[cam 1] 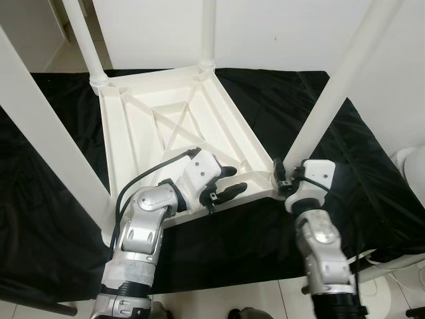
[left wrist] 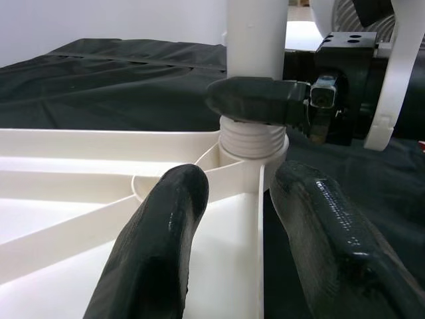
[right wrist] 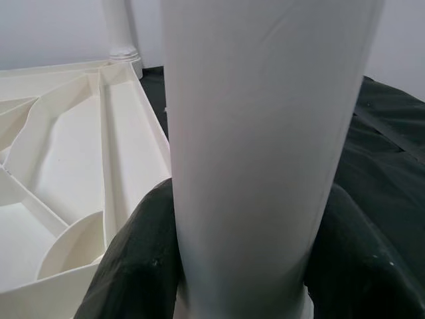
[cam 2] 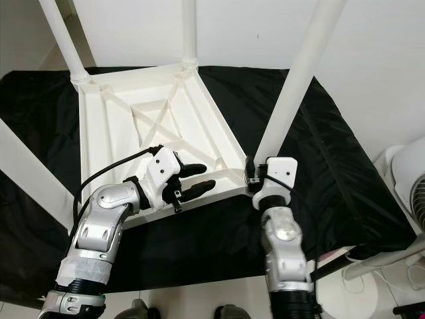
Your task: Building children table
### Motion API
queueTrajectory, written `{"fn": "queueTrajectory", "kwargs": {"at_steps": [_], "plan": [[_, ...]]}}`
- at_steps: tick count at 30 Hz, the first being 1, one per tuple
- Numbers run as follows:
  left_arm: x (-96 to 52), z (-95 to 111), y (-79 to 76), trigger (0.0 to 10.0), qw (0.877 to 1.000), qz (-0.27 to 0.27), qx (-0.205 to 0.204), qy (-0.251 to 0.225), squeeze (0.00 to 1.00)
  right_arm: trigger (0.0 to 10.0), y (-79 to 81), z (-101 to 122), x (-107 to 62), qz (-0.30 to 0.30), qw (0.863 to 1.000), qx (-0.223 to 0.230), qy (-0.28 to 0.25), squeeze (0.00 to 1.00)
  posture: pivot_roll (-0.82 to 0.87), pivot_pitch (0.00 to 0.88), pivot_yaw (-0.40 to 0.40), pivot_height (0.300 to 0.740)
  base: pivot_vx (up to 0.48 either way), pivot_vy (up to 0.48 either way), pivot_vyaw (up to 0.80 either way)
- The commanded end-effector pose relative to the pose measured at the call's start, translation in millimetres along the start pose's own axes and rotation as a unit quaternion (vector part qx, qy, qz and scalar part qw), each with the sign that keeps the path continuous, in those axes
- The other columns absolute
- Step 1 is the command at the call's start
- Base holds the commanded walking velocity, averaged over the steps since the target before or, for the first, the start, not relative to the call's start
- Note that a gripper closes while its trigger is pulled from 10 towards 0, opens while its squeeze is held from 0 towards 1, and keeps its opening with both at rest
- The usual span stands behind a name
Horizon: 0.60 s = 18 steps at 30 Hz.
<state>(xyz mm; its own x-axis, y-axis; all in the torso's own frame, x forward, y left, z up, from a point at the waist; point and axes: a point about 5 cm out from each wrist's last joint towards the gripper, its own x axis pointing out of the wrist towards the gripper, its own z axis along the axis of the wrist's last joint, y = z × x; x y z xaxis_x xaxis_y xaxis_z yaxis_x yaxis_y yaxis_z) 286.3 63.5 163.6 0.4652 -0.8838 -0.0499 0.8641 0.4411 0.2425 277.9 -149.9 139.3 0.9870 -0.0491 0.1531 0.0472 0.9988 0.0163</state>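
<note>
A white children's table (cam 1: 166,113) lies upside down on a black cloth, its legs pointing up. My right gripper (cam 1: 279,175) is shut on the near right leg (cam 1: 332,93) just above its threaded base, and both fingers (right wrist: 133,266) press against the leg (right wrist: 265,133). My left gripper (cam 1: 231,182) is open at the table's near rim. Its fingers (left wrist: 159,246) straddle the rim wall (left wrist: 259,219) a short way left of that leg's socket (left wrist: 252,143).
Three other white legs stand up: far left (cam 1: 85,40), far middle (cam 1: 207,30) and near left (cam 1: 46,133). The black cloth (cam 1: 279,100) covers the work table under the children's table. A white fan (cam 2: 405,179) stands at the right, and a white wall is behind.
</note>
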Motion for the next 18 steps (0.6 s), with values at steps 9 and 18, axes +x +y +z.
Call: {"fn": "queueTrajectory", "kwargs": {"at_steps": [9, 18], "plan": [[-4.0, -3.2, 10.3, 10.0, 0.992, 0.124, -0.003, 0.003, 0.0, 10.0, 2.8, -5.4, -3.1, 0.061, 0.998, 0.017, 0.022, 1.0, -0.11, 0.048, -0.011, 0.74, 0.0, 0.0, 0.0], [-4.2, -3.3, 7.5, 10.0, 0.994, 0.113, -0.004, 0.004, 0.0, 10.0, -16.0, 1.5, 2.2, 0.153, 0.988, -0.014, 0.016, 0.29, -0.12, 0.051, 0.02, 0.74, 0.0, 0.0, 0.0]]}}
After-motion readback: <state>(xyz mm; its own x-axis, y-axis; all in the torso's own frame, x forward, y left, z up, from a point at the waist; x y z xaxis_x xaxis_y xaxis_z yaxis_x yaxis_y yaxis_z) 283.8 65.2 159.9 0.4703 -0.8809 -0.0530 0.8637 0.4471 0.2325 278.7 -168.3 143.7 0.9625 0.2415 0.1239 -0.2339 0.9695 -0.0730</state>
